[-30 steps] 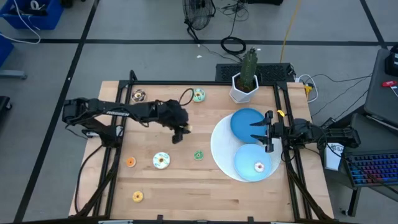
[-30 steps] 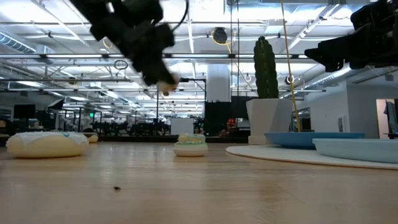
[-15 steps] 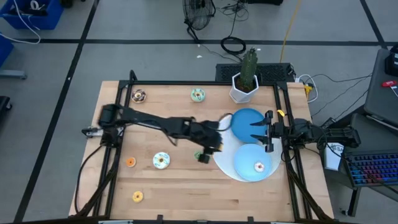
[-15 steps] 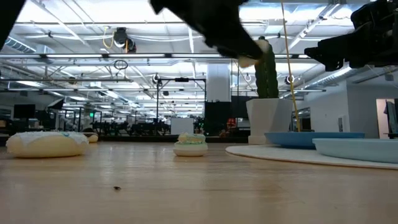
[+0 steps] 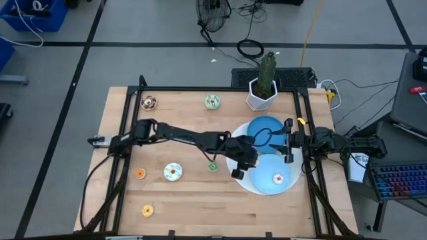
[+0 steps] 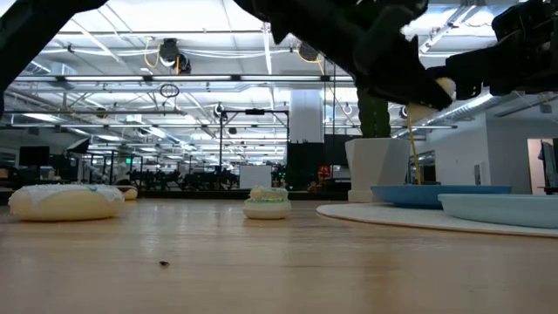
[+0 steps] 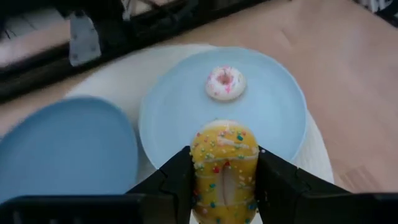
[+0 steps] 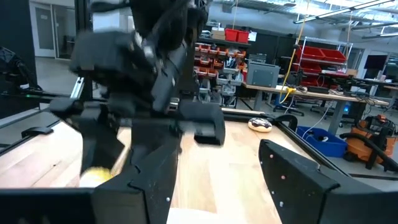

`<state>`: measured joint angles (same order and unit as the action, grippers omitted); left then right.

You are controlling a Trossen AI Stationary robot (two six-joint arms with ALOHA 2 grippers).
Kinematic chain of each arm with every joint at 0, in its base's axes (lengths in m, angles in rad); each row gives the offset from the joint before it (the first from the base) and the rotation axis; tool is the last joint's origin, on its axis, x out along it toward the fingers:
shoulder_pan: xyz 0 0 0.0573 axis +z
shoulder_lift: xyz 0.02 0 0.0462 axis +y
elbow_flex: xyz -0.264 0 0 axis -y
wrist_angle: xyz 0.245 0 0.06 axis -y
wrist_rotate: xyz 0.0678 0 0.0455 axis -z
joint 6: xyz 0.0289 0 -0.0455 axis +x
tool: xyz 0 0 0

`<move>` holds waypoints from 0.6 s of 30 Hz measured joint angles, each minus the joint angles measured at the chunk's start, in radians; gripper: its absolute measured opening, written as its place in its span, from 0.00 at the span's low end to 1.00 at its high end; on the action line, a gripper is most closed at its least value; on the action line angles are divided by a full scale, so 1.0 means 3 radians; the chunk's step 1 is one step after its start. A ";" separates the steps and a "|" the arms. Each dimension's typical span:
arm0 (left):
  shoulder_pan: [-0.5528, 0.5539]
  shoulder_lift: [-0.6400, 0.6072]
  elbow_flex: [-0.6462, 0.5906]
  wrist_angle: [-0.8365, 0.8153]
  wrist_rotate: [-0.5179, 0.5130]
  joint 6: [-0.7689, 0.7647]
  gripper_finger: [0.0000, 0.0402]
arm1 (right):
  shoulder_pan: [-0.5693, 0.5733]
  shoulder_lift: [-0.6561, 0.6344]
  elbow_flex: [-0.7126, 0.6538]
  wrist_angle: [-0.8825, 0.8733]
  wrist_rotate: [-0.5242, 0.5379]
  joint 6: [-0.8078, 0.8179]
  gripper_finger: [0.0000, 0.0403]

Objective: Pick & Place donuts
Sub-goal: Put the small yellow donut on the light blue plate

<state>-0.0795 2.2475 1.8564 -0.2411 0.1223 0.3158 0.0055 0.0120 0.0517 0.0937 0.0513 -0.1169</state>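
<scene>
**Donut carried over the blue plate**

Donuts were the job here, and one yellow donut with sprinkles was held in the left fingers; the fingers were partly closed, pinching it from both sides so it could not drop; it stood on its edge, with its hole squeezed into a thin slit running up and down between the fingers. It hung in the air, not touching anything, over the edge of the near blue plate; that is probably where it was meant to go, because a pink and white donut already lay flat on that plate. The plate sat on a big white disc beside a second blue plate; more donuts lay flat on the desk, such as a green one and a white one. The right fingers waited near the two plates, open and holding nothing.
</scene>
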 joint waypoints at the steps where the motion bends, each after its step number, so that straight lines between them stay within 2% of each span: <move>1: 0.0000 -0.0019 -0.0001 -0.0022 -0.0017 0.0016 0.36 | 0.0000 0.0000 0.0000 0.0000 0.0000 0.0000 0.53; 5: -0.0002 -0.0091 0.0002 -0.0053 -0.0184 -0.0004 0.36 | 0.0000 0.0000 0.0000 0.0000 0.0000 0.0001 0.53; 9: 0.0009 -0.0133 0.0002 -0.0051 -0.0519 0.0126 0.36 | 0.0000 0.0001 0.0000 0.0001 0.0000 0.0001 0.54; 18: 0.0008 -0.0130 0.0002 0.0276 -0.1515 0.1194 0.36 | 0.0000 0.0003 0.0000 0.0003 0.0000 0.0001 0.53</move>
<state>-0.0772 2.2086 1.8568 -0.1583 -0.3322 0.6739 0.0055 0.0128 0.0517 0.0944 0.0513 -0.1165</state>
